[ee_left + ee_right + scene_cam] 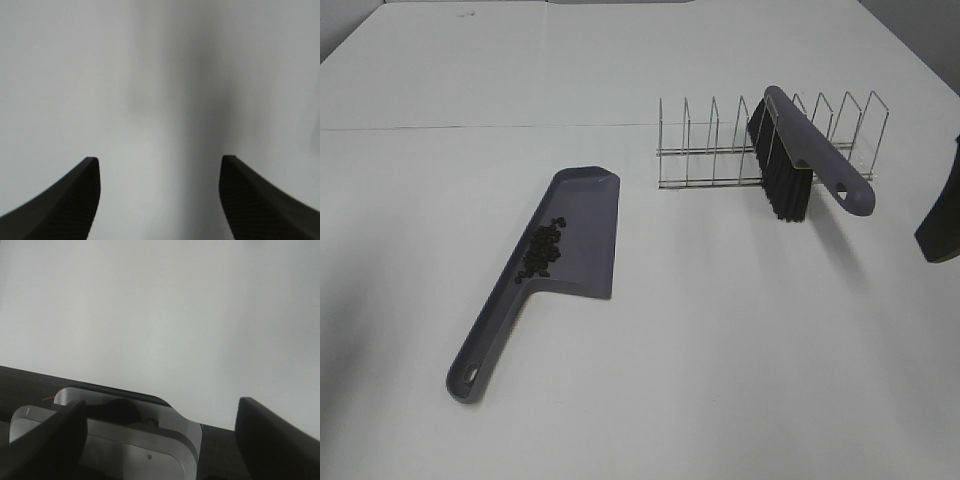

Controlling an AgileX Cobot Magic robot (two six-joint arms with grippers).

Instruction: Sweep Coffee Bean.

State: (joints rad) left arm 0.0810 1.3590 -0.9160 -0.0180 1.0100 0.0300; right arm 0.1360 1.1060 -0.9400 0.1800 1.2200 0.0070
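Note:
A loose cluster of tiny dark coffee beans (543,251) lies in the grey-purple dustpan (582,212), near where its pan meets the handle, left of centre on the white table. The grey brush (820,152) with black bristles (779,170) leans in the wire rack (720,150) at the back right, handle pointing forward right. My right gripper shows only as a dark finger (942,215) at the right edge of the high view; in the right wrist view it (160,435) is open and empty. My left gripper (160,195) is open and empty over bare table, out of the high view.
The wire rack has several upright dividers and stands behind and right of the dustpan. A seam (470,127) crosses the table at the back. A silver and black device (110,440) shows at the bottom of the right wrist view.

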